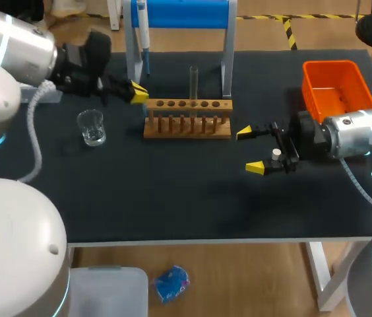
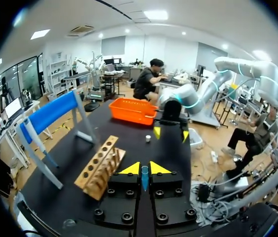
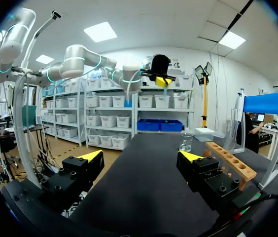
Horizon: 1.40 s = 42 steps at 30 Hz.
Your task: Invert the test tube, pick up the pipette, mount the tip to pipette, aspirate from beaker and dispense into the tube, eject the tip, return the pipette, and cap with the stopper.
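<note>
One clear glass tube (image 1: 193, 79) is seen upright in the wooden rack (image 1: 187, 122), which stands mid-tabletop (image 1: 173, 191). Its mouth is open. Six holes are counted in the rack, and one of them is taken by the tube. One beaker (image 1: 92, 127) holding a little clear liquid is set well left of the rack. One pipette (image 1: 143, 33) is hung on the blue stand (image 1: 179, 13) behind the rack, and one orange bin (image 1: 338, 82) is placed at the far right.

The left tool (image 1: 136, 92) is held beside the rack's left end. It is shown clamped on a thin blue tip (image 2: 144, 178).

The right tool (image 1: 249, 150) is spread wide apart, with nothing held. A small white stopper (image 1: 276, 154) is seen by its fingers; in the left wrist view it stands on the tabletop apart from them. It is hidden from the right wrist view.
</note>
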Available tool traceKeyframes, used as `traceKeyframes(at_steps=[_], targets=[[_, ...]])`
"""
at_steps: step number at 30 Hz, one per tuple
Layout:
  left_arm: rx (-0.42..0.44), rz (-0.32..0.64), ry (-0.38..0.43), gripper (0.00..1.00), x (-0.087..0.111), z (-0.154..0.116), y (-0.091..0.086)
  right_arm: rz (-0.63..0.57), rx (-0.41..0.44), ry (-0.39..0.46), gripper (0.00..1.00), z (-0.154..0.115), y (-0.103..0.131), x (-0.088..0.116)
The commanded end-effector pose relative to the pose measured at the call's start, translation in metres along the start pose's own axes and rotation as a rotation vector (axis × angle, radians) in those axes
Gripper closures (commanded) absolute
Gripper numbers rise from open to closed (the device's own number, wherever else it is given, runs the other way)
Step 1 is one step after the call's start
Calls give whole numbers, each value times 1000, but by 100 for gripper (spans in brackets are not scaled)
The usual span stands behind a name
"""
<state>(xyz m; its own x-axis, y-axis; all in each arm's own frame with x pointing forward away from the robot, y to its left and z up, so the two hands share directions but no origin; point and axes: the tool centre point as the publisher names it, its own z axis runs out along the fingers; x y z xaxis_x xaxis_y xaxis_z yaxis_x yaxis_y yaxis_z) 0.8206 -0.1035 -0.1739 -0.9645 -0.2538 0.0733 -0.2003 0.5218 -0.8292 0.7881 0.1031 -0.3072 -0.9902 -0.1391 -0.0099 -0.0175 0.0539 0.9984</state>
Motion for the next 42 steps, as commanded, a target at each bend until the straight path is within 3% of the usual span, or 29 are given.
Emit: traceKeyframes(at_steps=[1, 5, 11, 19, 35, 42], targets=[[15, 8, -40, 100, 25, 30, -5, -1, 0, -1, 0, 0, 0, 1], [-18, 29, -18, 100, 38, 57, -13, -1, 0, -1, 0, 0, 0, 1], [0, 41, 76, 100, 45, 92, -19, -1, 0, -1, 0, 0, 0, 1], [-8, 72, 53, 100, 41, 122, -16, -1, 0, -1, 0, 0, 0, 1], [-36, 87, 51, 100, 30, 151, -16, -1, 0, -1, 0, 0, 0, 1], [-25, 79, 48, 100, 28, 152, -17, -1, 0, -1, 0, 0, 0, 1]])
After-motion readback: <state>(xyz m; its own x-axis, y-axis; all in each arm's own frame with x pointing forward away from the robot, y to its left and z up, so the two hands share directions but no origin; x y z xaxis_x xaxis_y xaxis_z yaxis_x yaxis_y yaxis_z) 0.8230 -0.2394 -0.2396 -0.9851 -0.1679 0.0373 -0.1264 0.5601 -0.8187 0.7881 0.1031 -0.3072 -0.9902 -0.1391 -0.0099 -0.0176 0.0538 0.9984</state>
